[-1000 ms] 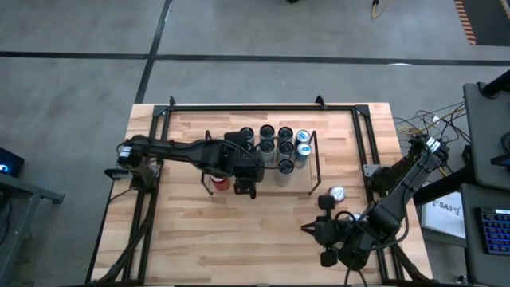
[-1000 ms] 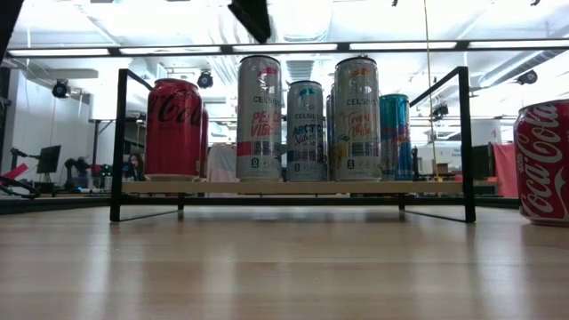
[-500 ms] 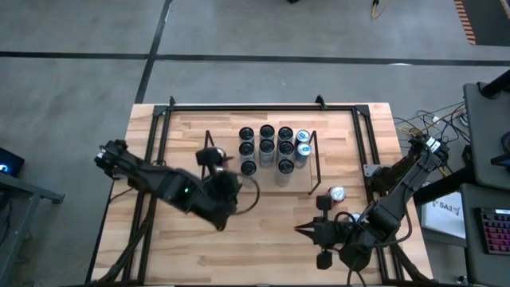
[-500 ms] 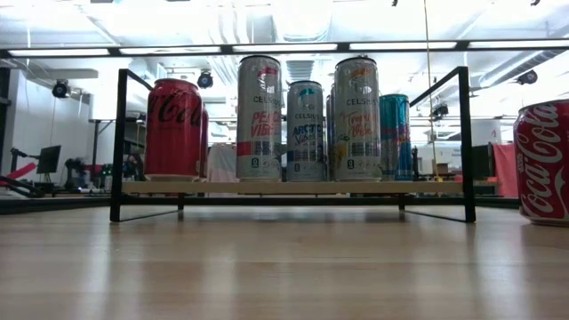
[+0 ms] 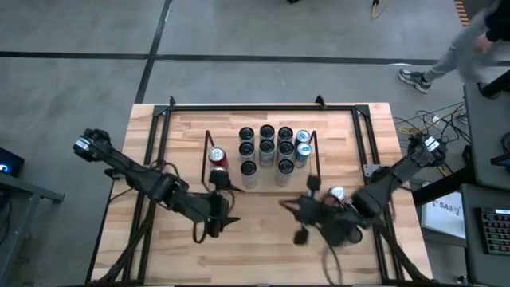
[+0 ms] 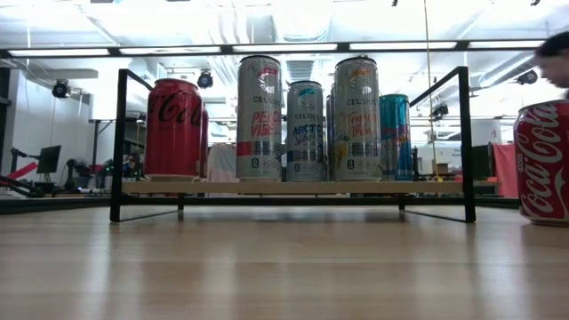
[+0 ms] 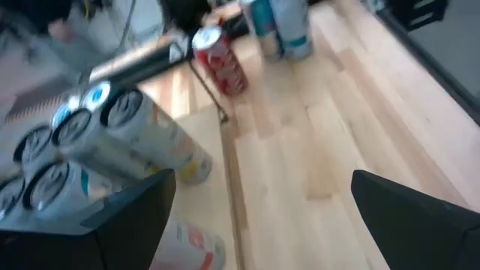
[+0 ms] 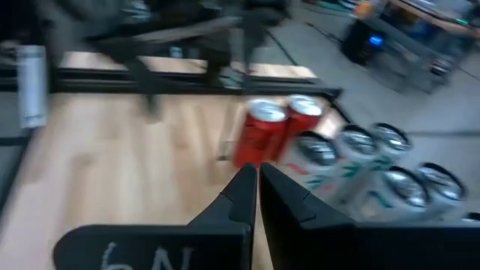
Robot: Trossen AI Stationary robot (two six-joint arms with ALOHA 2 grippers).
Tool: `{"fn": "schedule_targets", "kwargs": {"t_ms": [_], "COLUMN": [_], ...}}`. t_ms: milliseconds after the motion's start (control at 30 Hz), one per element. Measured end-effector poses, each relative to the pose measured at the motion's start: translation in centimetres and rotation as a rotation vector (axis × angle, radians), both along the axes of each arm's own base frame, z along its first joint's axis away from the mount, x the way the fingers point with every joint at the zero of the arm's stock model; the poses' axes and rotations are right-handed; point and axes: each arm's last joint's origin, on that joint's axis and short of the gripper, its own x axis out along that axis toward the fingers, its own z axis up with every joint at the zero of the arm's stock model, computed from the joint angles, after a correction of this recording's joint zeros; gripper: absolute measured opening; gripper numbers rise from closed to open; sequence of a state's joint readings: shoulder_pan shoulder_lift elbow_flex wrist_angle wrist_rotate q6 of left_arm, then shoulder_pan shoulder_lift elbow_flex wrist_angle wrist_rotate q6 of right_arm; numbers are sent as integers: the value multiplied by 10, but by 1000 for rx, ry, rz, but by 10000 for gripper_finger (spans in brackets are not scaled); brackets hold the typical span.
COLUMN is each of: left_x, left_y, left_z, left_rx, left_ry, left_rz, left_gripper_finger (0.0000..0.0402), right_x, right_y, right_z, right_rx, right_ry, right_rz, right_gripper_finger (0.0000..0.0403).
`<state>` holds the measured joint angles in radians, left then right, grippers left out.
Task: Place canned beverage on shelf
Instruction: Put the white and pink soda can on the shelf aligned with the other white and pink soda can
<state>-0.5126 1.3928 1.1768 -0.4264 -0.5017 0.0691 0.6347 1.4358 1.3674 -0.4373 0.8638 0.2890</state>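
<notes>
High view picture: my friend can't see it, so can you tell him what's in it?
Seen from above, a wooden table holds a low shelf with a red can at its left end and slim silver cans beside it. The left gripper is open and empty near the table's front; the right gripper is shut by a can still off the shelf.

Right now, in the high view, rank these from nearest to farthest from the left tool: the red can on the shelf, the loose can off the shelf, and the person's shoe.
Measured from the left tool:
1. red can, at the left end of the shelf.
2. loose can, on the table, right of the shelf.
3. shoe, on the floor beyond the table's far right corner.
</notes>
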Motion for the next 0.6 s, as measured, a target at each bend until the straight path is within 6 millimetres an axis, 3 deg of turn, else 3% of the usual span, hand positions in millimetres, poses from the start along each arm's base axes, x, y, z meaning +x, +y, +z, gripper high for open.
{"fn": "schedule_targets", "kwargs": {"t_ms": [100,267,433,600], "left_x": [-7,-18,-10,5], "left_y": [9,20,16,7], "left_z": [-6,-10,-18,-35], "left_rx": [3,-164,-314,-329], "left_ry": [-69,-148,-197,-155], "left_rz": [-9,88,174,202], "left_gripper_finger": [387,387,387,381], "right_x": [15,30,34,34], "right_y": [-26,-57,-70,-71], "right_z": [-1,-4,-6,-6], "right_rx": [4,34,-15,18], "right_ry": [16,85,128,120], "right_rz": [-71,-66,-58,-80], "right_gripper_finger": [9,9,9,9]}}
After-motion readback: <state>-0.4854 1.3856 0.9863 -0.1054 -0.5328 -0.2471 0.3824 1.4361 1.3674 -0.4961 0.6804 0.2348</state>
